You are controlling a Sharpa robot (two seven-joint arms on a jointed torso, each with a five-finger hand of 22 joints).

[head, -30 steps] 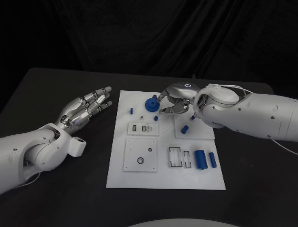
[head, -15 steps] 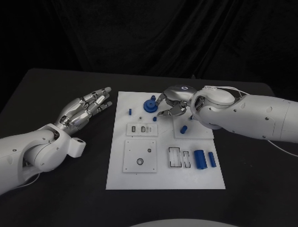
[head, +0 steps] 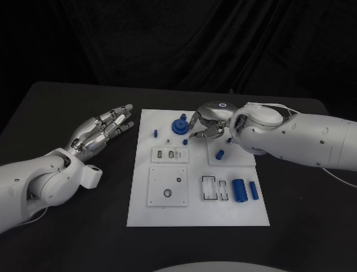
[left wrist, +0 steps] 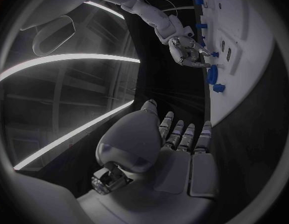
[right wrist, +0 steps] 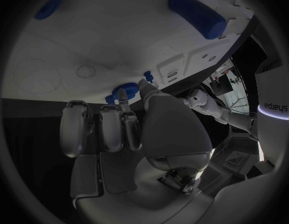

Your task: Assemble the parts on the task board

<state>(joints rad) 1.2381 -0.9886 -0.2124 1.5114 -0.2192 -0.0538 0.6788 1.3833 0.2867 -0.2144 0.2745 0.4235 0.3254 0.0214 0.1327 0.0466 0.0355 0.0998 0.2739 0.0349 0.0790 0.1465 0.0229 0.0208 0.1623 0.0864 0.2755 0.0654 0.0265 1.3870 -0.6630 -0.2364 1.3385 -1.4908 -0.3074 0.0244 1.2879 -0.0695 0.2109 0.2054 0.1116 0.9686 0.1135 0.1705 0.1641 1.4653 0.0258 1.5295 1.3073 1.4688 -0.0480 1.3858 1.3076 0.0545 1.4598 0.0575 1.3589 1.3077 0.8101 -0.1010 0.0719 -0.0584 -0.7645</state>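
The white task board (head: 199,215) lies in the middle of the black table. A blue gear (head: 180,126) stands at its far end. My right hand (head: 208,122) hovers just right of the gear, fingers bent down toward the board, and I see nothing held between them. In the right wrist view the right hand (right wrist: 119,129) points its fingertips at the gear (right wrist: 112,94) and a small blue peg (right wrist: 147,75). My left hand (head: 103,129) hovers open and tilted left of the board, holding nothing. Two blue cylinders (head: 245,191) rest near the board's right edge.
A small blue pin (head: 156,133) stands left of the gear, and a blue peg (head: 220,153) sits under my right forearm. White slotted blocks (head: 169,154) and a plate with holes (head: 169,186) occupy the board's left half. Black table surrounds the board.
My right hand and forearm have crept slightly left, closer to the gear. The left hand has not moved.
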